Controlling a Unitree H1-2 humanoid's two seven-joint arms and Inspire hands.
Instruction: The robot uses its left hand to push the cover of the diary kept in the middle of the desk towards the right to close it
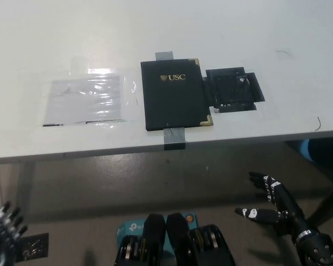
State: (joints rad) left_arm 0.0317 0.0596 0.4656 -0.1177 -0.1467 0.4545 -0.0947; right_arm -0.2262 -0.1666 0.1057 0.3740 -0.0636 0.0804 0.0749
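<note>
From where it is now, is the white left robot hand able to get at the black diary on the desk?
Probably yes, though not at once. The left robot hand hangs low, below the desk edge, far from the diary. Nothing stands between them; only a clear plastic sheet lies flat on the desk.

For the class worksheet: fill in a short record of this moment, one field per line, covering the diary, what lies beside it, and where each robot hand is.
diary: black diary with gold USC lettering, lying closed and flat in the middle of the white desk
tape: grey tape at its near edge
right of diary: black flat piece touching it
left of diary: clear plastic sheet
left hand: low at lower left, below the desk, holding nothing
right hand: lower right, below the desk, open
</note>
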